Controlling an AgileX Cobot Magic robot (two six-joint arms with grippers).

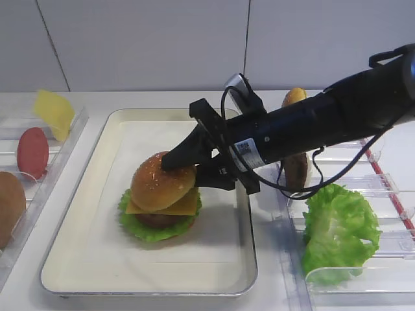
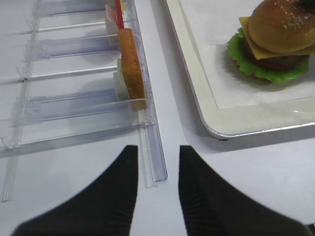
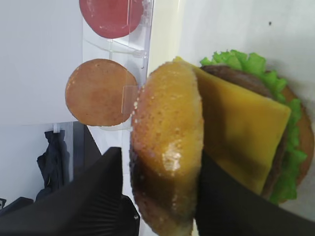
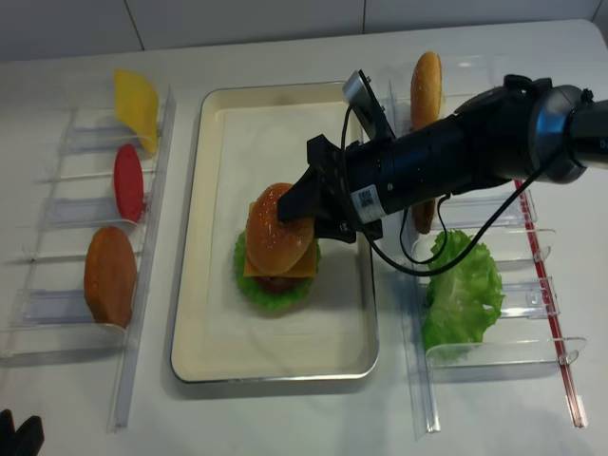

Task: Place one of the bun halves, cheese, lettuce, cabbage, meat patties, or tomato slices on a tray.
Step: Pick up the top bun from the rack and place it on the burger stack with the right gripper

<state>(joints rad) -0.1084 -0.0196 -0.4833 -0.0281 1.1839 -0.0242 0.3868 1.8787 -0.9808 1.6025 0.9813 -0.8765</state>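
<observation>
While the sesame bun top (image 1: 162, 181) already sits on the stack in the tray (image 1: 97, 259), resting on a cheese slice (image 1: 185, 206) above a meat patty (image 1: 155, 219) and a lettuce leaf (image 1: 152, 231), the step in hand looks like the release. The bun top lies slightly askew, tipped toward the left of the overhead view. The right gripper (image 1: 189, 170) has its jaws on either side of the bun's rear edge; the wrist view shows one dark finger (image 3: 93, 196) standing just off the crust, the other close against it, so the grip reads as partly open and letting go. Next, I judge, the jaws need to spread fully and draw back and up without dragging the bun off. The right arm reaches in low from the right, slanting down across the tray's rim. The left gripper (image 2: 155, 191) hangs over bare table beside the left bins (image 2: 74, 103), jaws about half open, holding nothing.
</observation>
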